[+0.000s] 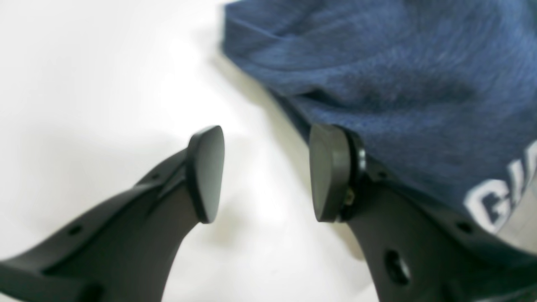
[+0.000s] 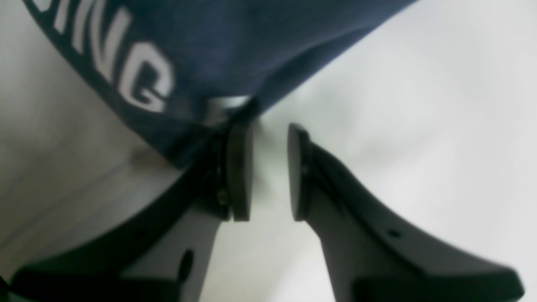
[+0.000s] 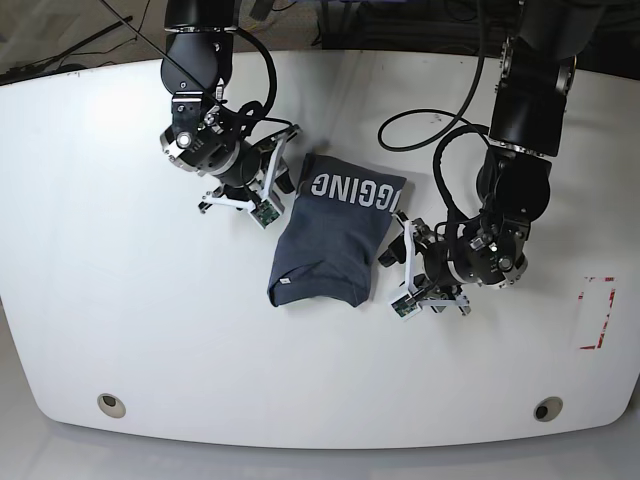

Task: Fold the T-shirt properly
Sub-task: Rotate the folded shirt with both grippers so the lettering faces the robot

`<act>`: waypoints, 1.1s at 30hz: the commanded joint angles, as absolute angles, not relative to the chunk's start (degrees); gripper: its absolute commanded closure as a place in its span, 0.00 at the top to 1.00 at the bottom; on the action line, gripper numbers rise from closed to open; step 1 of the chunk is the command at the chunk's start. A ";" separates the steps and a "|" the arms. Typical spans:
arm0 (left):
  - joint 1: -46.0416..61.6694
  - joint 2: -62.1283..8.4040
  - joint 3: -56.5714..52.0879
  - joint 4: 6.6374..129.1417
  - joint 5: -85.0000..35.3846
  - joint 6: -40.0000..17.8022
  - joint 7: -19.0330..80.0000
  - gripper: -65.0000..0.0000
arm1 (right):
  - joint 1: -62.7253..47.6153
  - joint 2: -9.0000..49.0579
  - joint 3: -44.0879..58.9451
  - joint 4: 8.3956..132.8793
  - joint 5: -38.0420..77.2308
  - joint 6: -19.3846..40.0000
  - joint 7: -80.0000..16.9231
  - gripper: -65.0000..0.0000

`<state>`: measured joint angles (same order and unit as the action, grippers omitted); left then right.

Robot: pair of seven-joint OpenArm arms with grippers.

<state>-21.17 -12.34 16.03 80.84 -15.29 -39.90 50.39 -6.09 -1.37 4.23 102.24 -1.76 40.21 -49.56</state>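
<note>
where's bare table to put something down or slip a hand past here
Widest bare stretch: the table on the base view's left, below the right gripper. More room runs along the front edge under the T-shirt. It is crowded mid-table, where the left gripper and the right one flank the shirt closely, both only partly open.

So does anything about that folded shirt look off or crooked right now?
Slightly. The shirt is folded into a narrow bundle but lies tilted on the table, and its white lettering is cut off by the folds. No damage shows.
</note>
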 commanded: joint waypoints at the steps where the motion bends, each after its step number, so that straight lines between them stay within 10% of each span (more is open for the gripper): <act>1: -20.62 -12.97 14.55 87.43 -16.40 -40.00 51.03 0.46 | -5.49 -1.19 4.35 106.51 -1.36 40.00 -50.07 0.20; 21: -1.45 -9.89 10.24 107.82 -15.96 -40.00 58.51 0.46 | 4.18 -6.46 3.82 109.67 -1.19 40.00 -59.12 0.20; 33: 0.31 -10.24 10.77 87.87 -15.87 -40.00 44.88 0.46 | 6.64 -3.21 4.26 79.25 -1.27 40.00 -35.65 0.20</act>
